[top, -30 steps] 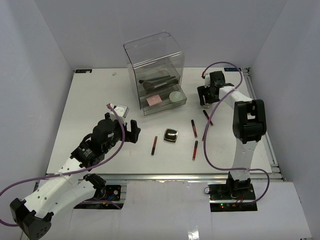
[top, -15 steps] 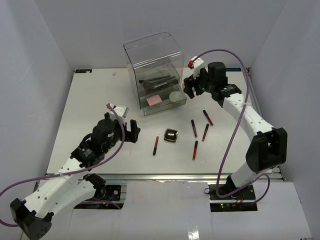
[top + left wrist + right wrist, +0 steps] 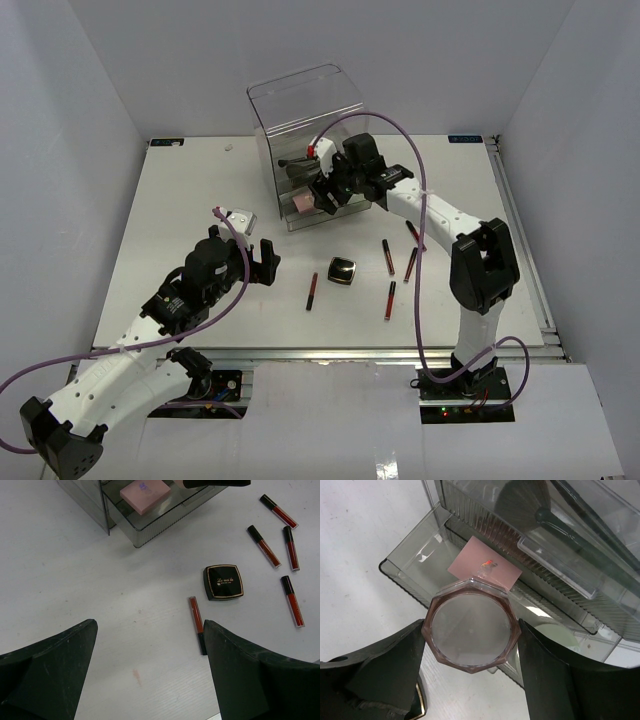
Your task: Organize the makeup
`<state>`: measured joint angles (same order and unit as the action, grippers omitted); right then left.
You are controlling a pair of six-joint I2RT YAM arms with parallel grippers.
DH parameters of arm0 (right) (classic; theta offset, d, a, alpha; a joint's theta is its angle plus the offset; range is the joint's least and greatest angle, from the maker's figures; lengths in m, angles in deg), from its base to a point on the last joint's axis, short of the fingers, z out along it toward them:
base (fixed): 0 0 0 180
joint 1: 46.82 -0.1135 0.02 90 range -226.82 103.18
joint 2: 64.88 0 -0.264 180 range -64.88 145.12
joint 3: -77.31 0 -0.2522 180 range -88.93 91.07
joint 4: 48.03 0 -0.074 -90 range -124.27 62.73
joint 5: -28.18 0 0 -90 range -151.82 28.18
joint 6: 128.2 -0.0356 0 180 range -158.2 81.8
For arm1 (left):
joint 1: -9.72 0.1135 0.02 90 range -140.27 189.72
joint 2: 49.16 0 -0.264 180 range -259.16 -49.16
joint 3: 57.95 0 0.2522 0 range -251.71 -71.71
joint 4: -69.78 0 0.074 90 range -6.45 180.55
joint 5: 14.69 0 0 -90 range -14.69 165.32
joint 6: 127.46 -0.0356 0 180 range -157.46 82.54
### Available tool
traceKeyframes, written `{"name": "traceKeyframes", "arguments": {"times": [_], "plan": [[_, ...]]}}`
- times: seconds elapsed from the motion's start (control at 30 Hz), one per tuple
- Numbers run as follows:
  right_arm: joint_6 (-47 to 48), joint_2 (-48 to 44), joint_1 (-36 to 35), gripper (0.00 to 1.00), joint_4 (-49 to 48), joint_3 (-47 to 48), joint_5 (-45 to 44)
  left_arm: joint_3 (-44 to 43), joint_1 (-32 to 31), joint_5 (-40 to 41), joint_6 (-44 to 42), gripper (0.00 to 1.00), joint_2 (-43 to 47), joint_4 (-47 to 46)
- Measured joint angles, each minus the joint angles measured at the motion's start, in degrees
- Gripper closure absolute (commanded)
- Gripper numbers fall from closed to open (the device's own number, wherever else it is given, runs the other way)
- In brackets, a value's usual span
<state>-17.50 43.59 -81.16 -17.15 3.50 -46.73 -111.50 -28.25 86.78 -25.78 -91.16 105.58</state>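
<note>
My right gripper (image 3: pixel 471 631) is shut on a small clear-pink octagonal jar (image 3: pixel 470 622), held over the open bottom drawer (image 3: pixel 415 562) of the acrylic box (image 3: pixel 305 110). In that drawer lie a pink square palette (image 3: pixel 482 555) and a round pale tin (image 3: pixel 559 635). Black brushes (image 3: pixel 580 530) fill the drawer above. My left gripper (image 3: pixel 150 645) hovers open above the bare table. Ahead of it are the black square compact (image 3: pixel 224 582) and a red-and-black tube (image 3: pixel 197 622). Further tubes (image 3: pixel 263 545) (image 3: pixel 292 607) lie to the right.
The open drawer juts forward from the box toward the compact (image 3: pixel 342 270). Several tubes (image 3: pixel 387 256) are scattered at centre right of the table. A purple cable loops over the right arm (image 3: pixel 480 255).
My right arm has swung left from the back right of the table to above the open drawer. The left arm has not moved.
</note>
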Motion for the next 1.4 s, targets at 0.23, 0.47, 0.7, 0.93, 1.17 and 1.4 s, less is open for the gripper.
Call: {"name": "traceKeyframes", "arguments": {"times": [0.23,0.47,0.7,0.93,1.17,1.4], "plan": [[0.5,3.7,-0.2,0.79,-0.1,4.2,-2.0,0.0,0.0,0.0,0.0,0.02,0.0,0.0],[0.5,5.9,-0.2,0.57,-0.1,4.9,-3.9,0.0,0.0,0.0,0.0,0.02,0.0,0.0],[0.5,6.4,-0.2,0.26,-0.1,4.9,-5.3,0.0,0.0,0.0,0.0,0.02,0.0,0.0],[0.3,6.4,-0.2,0.10,0.0,4.2,-5.9,0.0,0.0,0.0,0.0,0.02,0.0,0.0],[0.1,5.2,-0.2,0.10,0.6,3.3,-5.5,0.0,0.0,0.0,0.0,0.02,0.0,0.0],[1.6,-1.0,0.0,0.10,3.9,2.8,1.0,0.1,0.2,0.4,0.4,0.03,0.0,0.0]]}}
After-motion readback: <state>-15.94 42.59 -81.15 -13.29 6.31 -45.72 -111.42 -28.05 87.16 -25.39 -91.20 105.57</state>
